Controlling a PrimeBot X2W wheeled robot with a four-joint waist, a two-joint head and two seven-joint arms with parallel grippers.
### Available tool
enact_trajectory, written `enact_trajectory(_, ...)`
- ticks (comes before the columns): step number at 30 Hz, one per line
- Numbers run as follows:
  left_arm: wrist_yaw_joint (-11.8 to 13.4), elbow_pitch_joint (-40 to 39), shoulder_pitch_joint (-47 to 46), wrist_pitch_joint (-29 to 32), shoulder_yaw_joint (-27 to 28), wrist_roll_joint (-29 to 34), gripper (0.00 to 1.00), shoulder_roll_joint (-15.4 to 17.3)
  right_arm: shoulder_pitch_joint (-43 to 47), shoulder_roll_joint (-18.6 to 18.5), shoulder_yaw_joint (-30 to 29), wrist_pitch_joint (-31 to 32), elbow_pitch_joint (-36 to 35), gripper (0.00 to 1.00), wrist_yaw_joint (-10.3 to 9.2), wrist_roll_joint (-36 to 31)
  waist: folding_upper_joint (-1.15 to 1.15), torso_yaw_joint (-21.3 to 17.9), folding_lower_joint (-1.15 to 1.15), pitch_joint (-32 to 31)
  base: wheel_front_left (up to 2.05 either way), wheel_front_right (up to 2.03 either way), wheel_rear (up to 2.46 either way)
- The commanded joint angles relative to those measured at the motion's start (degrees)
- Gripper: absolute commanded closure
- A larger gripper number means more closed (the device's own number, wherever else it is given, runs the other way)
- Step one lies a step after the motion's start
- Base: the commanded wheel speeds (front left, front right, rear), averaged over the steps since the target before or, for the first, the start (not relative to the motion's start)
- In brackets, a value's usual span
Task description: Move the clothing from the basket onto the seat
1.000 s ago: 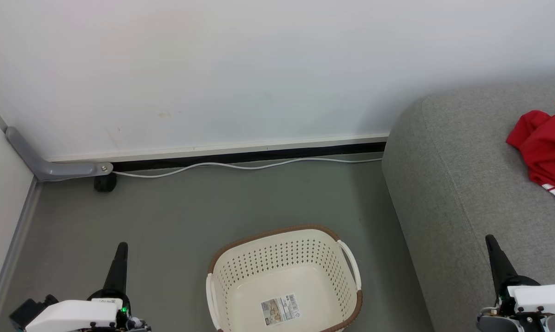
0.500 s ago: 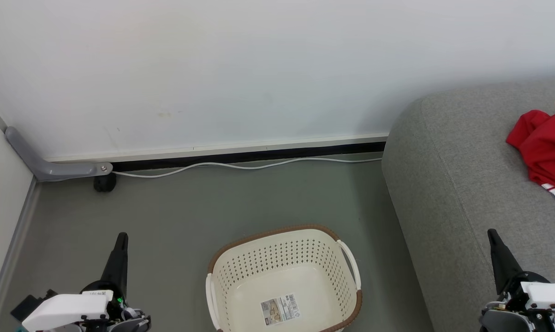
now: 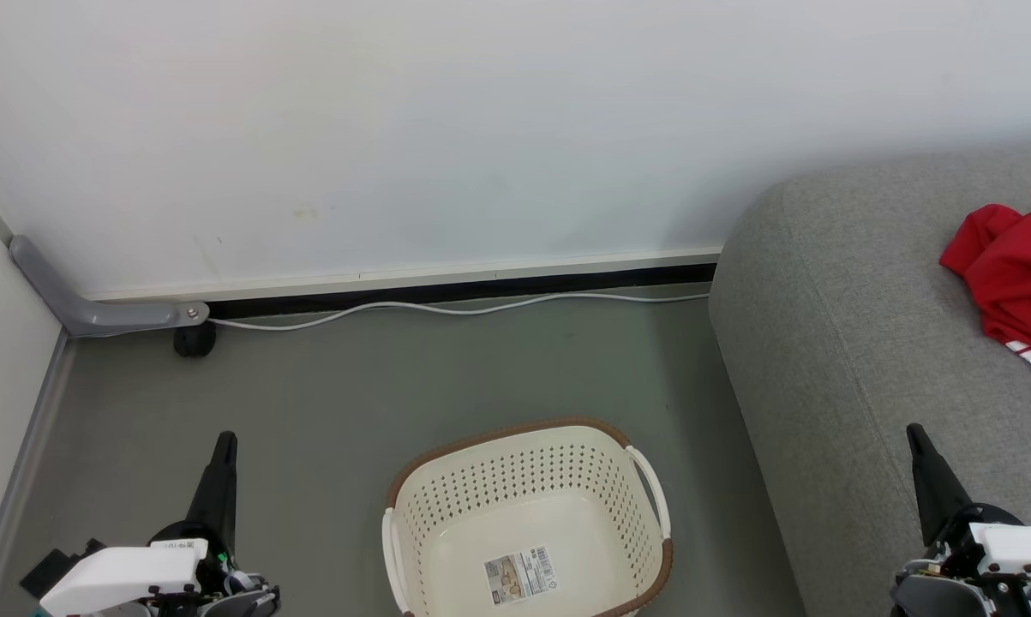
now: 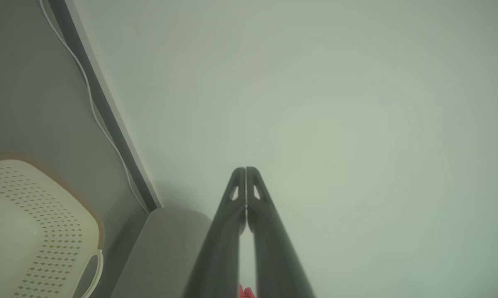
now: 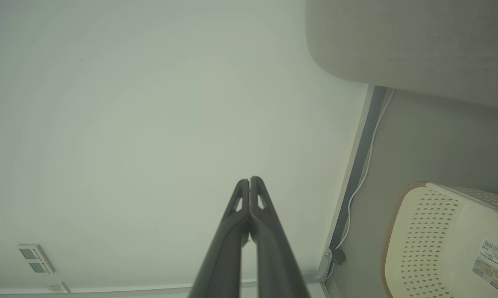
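Observation:
The red clothing point(image 3: 1016, 274) with white trim lies bunched on the grey seat point(image 3: 858, 343) at the right edge of the head view. On the floor at bottom centre stands the cream basket point(image 3: 528, 523), holding nothing but its paper label. My left gripper point(image 3: 224, 439) points up at the lower left, shut and empty, left of the basket. Over the seat's front at the lower right, my right gripper point(image 3: 913, 429) is shut and empty too. Both wrist views, left gripper point(image 4: 246, 169) and right gripper point(image 5: 249, 179), show the fingertips pressed together, facing the wall.
A white wall with a dark skirting strip runs across the back. Along its foot on the grey-green floor lies a white cable point(image 3: 446, 307). A grey bracket point(image 3: 95, 308) and a black stopper point(image 3: 195, 340) sit in the left corner. A side wall borders the left.
The left and right grippers have risen slightly. The clothing, basket and seat have stayed put.

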Motion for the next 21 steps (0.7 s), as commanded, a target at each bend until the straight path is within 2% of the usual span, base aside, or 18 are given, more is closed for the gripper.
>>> enact_trajectory(1,-0.3,-1.7,-3.3,0.4,1.9,-0.2,1.00,1.1,-2.1,-0.9,0.9,0.5,-1.8,1.00,0.09,0.7,0.00,0.0,0.00,0.0,0.00,0.00,0.00)
enact_trajectory(21,-0.3,-1.7,-3.3,0.4,1.9,-0.3,1.00,1.1,-2.1,-0.9,0.9,0.5,-1.8,1.00,0.09,0.7,0.00,0.0,0.00,0.0,0.00,0.00,0.00)
